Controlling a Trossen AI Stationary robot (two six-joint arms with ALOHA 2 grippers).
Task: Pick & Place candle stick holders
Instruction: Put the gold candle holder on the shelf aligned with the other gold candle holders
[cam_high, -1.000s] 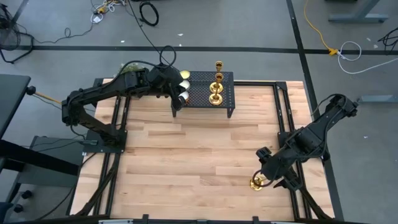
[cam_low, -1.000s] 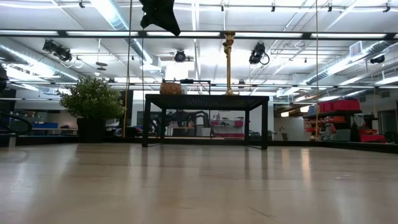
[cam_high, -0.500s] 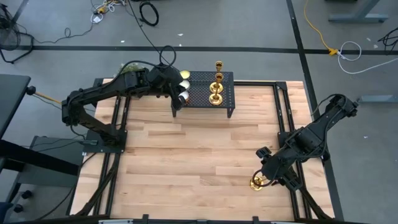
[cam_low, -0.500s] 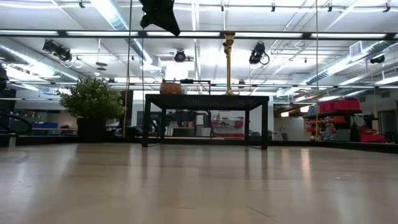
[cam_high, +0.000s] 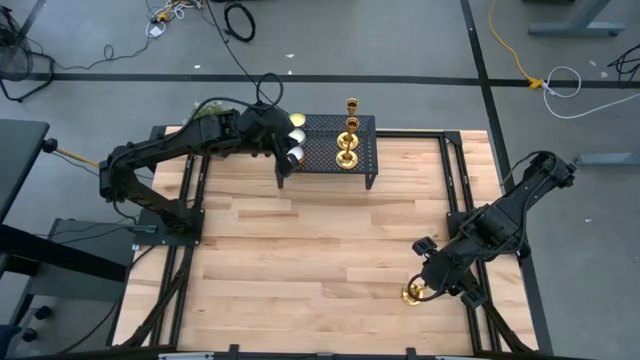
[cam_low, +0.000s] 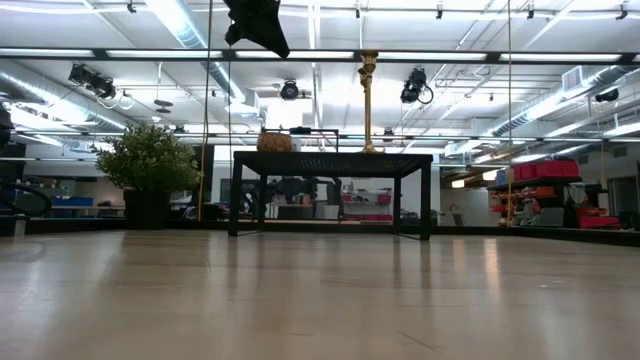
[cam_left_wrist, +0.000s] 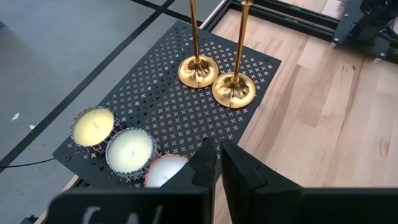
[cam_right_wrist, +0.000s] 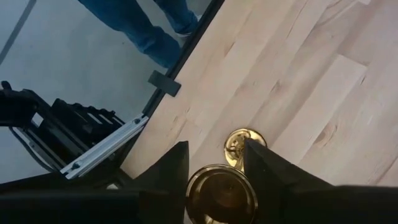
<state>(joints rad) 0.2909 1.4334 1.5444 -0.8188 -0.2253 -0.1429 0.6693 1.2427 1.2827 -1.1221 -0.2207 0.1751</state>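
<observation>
Setting: a pale wooden table (cam_high: 320, 250) framed in black rail, seen from above; a small black perforated stand (cam_high: 325, 150) sits at its far edge, between the two arms

Candle stick holders on the stand: two polished brass candlesticks (cam_high: 348, 140) stand upright and just beside each other on the right part of the stand; each shows a round flared base, a thin stem and a small cup on top; in the left wrist view their bases (cam_left_wrist: 233, 90) gleam side by side on the cross-punched metal

Third candle stick holder (cam_high: 413, 292): near the table's front right corner, resting on the wood; the right wrist view looks down on its shiny round cup (cam_right_wrist: 222, 194), with the flared base (cam_right_wrist: 244, 146) showing below it

Right gripper (cam_high: 428, 290): lowered over that third holder; the two dark fingers (cam_right_wrist: 166, 171) flank the cup at a narrow spread; whether they press it cannot be told

Left gripper (cam_high: 283, 160): hovering above the left end of the stand; fingers (cam_left_wrist: 239, 174) drawn together, holding nothing

Candles: three small round candles (cam_left_wrist: 127, 149) in foil cups, clustered at the stand's left end, well apart from the brass pair

Low view: the stand (cam_low: 330, 190) seen level across the table, one tall brass stem (cam_low: 368, 100) rising from its top; a potted plant (cam_low: 150, 175) in the room behind

Beyond the table: a person's legs in blue jeans (cam_right_wrist: 149, 28) stand on the grey floor
</observation>
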